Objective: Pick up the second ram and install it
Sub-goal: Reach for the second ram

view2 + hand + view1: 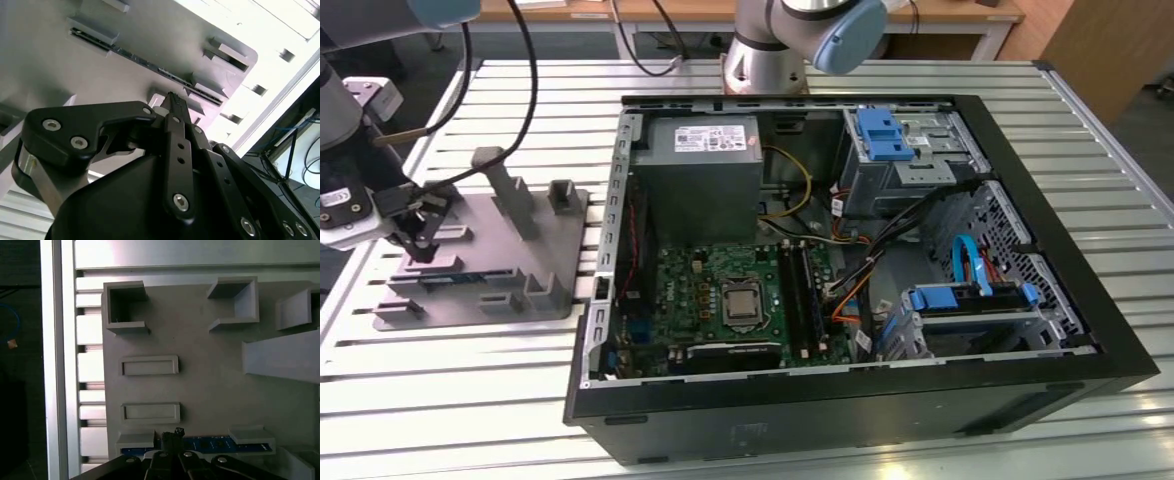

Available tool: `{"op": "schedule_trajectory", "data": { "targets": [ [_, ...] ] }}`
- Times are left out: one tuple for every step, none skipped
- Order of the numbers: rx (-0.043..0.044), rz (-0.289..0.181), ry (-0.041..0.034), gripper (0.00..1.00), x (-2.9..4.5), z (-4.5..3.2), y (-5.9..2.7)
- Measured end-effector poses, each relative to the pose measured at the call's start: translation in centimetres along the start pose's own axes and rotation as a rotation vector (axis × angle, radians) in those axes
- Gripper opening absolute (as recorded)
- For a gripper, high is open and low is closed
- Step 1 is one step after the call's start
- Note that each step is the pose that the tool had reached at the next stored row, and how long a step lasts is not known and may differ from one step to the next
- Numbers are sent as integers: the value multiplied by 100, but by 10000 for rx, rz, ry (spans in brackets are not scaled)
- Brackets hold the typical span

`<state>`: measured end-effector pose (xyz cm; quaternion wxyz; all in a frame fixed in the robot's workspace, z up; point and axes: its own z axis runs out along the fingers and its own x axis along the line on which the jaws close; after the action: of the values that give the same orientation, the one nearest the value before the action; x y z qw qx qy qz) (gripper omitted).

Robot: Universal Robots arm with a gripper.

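Note:
The second ram (464,278) is a thin bluish board lying on edge in the holders of a grey fixture plate (520,235) at the exterior view's left. In the first wrist view the ram (215,444) is a blue strip, and in the second wrist view the ram (135,56) is a dark thin line across the plate. My gripper (418,243) hangs beside it, nearer one end, shut, with its black tips (172,432) together. I cannot tell whether the tips (172,100) touch the board.
The open computer case (854,400) lies to the exterior view's right, with the motherboard (720,300), its black memory slots (801,300), blue drive brackets (881,135) and loose cables. A tall grey post (507,190) and several blocks rise from the fixture plate. The slatted metal table (440,380) lies under everything.

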<state>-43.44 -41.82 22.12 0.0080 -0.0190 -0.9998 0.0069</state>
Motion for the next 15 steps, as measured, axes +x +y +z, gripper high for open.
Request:
{"op": "schedule_trajectory", "data": {
  "targets": [
    [3, -47, 4, 10, -13, 9, 0],
    [4, -132, 6, 10, -25, 24, 0],
    [5, -231, 5, 10, -35, 38, 1],
    [7, -333, 5, 10, -45, 52, 2],
    [9, -433, 4, 10, -54, 67, 2],
    [11, -523, 3, 10, -59, 79, 3],
    [13, -588, 2, 10, -64, 89, 3],
    [15, -618, 4, 10, -66, 92, -4],
    [15, -628, 4, 10, -68, 95, -25],
    [15, -627, 3, 10, -69, 99, -51],
    [14, -626, 1, 10, -71, 102, -84],
    [14, -626, 0, 10, -74, 105, -119],
    [15, -627, 1, 10, -78, 107, -151],
    [13, -627, 1, 10, -91, 109, -171],
    [15, -627, 3, 10, -118, 109, -181]
  ]
}}
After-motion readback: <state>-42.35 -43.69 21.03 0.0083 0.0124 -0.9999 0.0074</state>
